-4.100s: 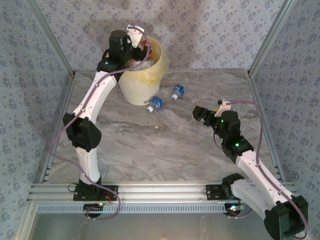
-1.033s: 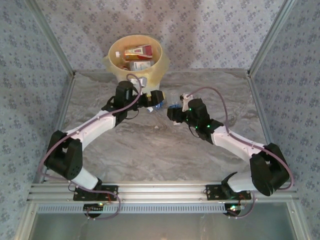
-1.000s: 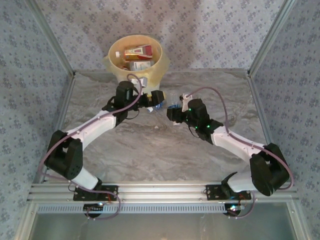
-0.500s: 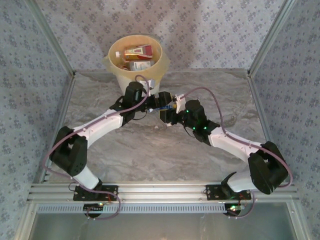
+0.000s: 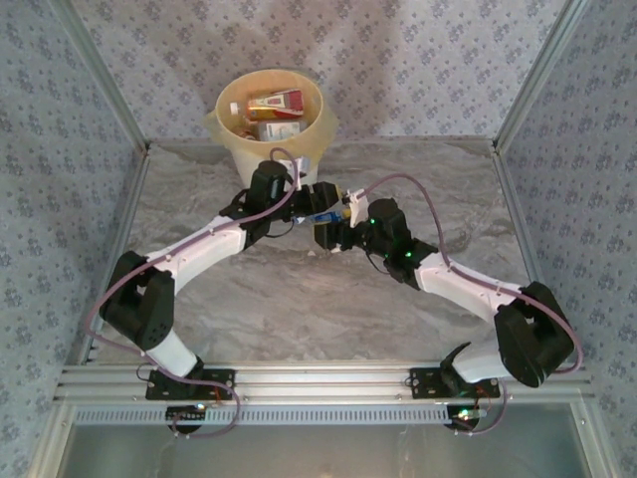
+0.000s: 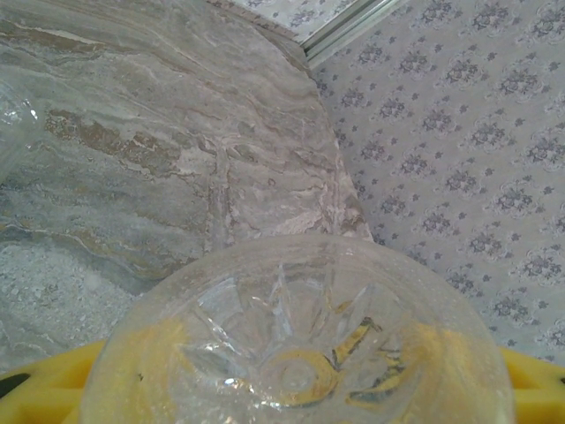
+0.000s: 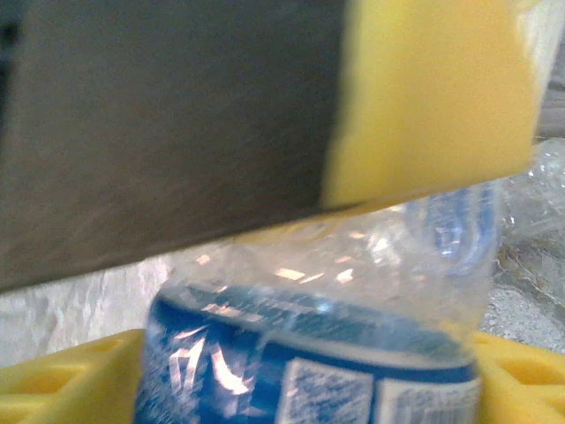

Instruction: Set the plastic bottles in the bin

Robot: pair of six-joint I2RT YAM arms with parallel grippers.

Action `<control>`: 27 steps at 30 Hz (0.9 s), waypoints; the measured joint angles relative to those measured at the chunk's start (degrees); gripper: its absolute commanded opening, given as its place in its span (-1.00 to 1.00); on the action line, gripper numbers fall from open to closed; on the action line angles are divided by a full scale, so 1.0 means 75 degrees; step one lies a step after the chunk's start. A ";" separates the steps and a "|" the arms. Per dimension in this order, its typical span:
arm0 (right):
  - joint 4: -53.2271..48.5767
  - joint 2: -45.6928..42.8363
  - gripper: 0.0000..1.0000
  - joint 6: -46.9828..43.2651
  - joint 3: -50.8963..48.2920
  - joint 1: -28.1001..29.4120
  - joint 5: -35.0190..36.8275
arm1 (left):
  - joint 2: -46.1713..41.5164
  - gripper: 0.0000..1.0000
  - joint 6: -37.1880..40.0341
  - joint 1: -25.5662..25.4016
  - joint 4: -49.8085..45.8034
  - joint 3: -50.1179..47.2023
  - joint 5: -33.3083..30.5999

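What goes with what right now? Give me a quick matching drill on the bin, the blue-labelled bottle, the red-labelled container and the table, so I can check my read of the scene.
Things:
1. bin
2. blue-labelled bottle
3. red-labelled container
4. table

Place or colour:
A. grey marble pattern
B. lying inside the bin
C. between the left hand and the right hand
D. upright at the table's far side

Pairs: 1-D, 2-C, 3-B, 4-A
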 measured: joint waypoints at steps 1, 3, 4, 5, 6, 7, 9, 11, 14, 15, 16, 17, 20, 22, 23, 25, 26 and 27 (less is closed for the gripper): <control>-0.0079 -0.0041 0.78 -0.0070 0.0006 0.0000 -0.0055 | 0.0000 0.04 0.0000 0.0023 0.0000 0.0000 0.0006; -0.0393 -0.0181 0.89 -0.0277 0.0067 0.0000 -0.0175 | 0.0000 0.04 0.0000 0.0085 0.0000 0.0000 0.0015; -0.0548 -0.0256 0.98 -0.0388 0.0108 -0.0003 -0.0224 | 0.0000 0.04 0.0003 0.0125 -0.0003 0.0000 0.0003; -0.0772 -0.0364 1.00 -0.0493 0.0181 -0.0012 -0.0277 | -0.0003 0.04 0.0003 0.0178 -0.0003 0.0000 0.0000; -0.0976 -0.0487 1.00 -0.0627 0.0256 -0.0023 -0.0341 | -0.0012 0.03 0.0015 0.0248 -0.0012 0.0000 0.0000; -0.1116 -0.0597 1.00 -0.0720 0.0318 -0.0041 -0.0393 | -0.0020 0.03 0.0035 0.0306 -0.0035 0.0000 -0.0009; -0.1355 -0.0933 1.00 -0.0874 0.0405 -0.0090 -0.0472 | -0.0105 0.02 0.0105 0.0466 -0.0137 0.0000 -0.0050; -0.1475 -0.1294 1.00 -0.0965 0.0408 -0.0169 -0.0495 | -0.0294 0.02 0.0236 0.0597 -0.0376 0.0000 -0.0189; -0.1352 -0.1868 1.00 -0.0935 0.0312 -0.0367 -0.0256 | -0.0737 0.02 0.0629 0.0743 -0.0813 0.0140 -0.0481; -0.1230 -0.2043 1.00 -0.0868 0.0213 -0.0449 -0.0140 | -0.0901 0.03 0.0848 0.0790 -0.0973 0.0291 -0.0612; -0.1087 -0.2203 1.00 -0.0787 0.0085 -0.0548 -0.0015 | -0.1011 0.03 0.1017 0.0810 -0.1096 0.0458 -0.0699; -0.0959 -0.2346 1.00 -0.0664 -0.0050 -0.0664 0.0128 | -0.1128 0.04 0.1276 0.0845 -0.1259 0.0729 -0.0857; -0.0653 -0.2541 1.00 -0.0251 -0.0420 -0.1017 0.0507 | -0.1320 0.05 0.2066 0.0933 -0.1428 0.1620 -0.1311; -0.0606 -0.2553 1.00 0.0003 -0.0597 -0.1207 0.0720 | -0.1349 0.05 0.2605 0.0994 -0.1483 0.2238 -0.1644; -0.0603 -0.2553 1.00 0.0131 -0.0676 -0.1282 0.0833 | -0.1335 0.05 0.2871 0.1035 -0.1530 0.2547 -0.1792; -0.0606 -0.2573 1.00 0.0318 -0.0764 -0.1358 0.0965 | -0.1259 0.05 0.3363 0.1110 -0.1635 0.3101 -0.2046; -0.0638 -0.2594 1.00 0.0405 -0.0784 -0.1390 0.1026 | -0.1183 0.05 0.3672 0.1145 -0.1658 0.3389 -0.2212; -0.0656 -0.2617 1.00 0.0460 -0.0793 -0.1419 0.1072 | -0.1078 0.05 0.3963 0.1174 -0.1670 0.3640 -0.2375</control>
